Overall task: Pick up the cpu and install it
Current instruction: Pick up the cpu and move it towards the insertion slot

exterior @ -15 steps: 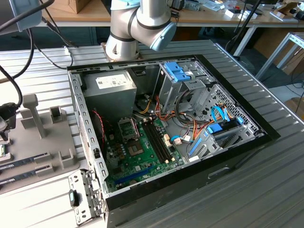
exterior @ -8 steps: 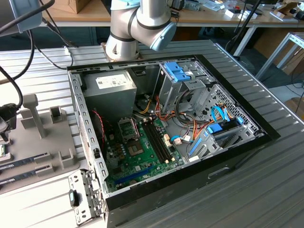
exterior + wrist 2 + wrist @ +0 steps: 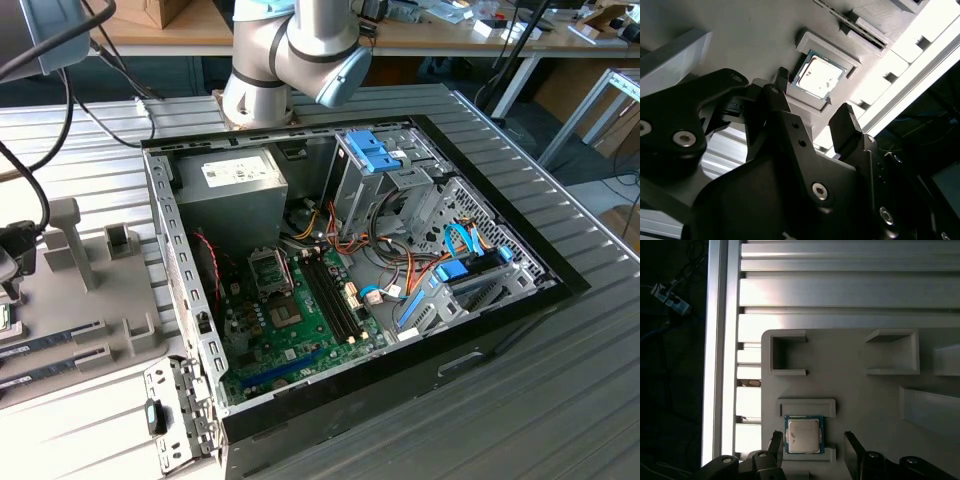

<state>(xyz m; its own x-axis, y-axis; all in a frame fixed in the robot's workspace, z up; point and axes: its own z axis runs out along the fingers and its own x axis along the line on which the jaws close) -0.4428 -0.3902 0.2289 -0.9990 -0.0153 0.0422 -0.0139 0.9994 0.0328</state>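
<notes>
CPU (image 3: 803,435) lies flat in a grey tray (image 3: 865,400) recess, between the wide-spread fingers of the gripper (image 3: 812,437), ungripped.

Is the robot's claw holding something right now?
No, nothing is held. The gripper is open, its fingers spread apart, and the cpu lies flat in its grey holder.

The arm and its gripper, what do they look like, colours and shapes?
The arm is made of rounded silver-grey tube segments, with a pale blue cap on one joint. The gripper is matt black: flat angular link plates held by silver screws, ending in two narrow blocky fingers.
</notes>
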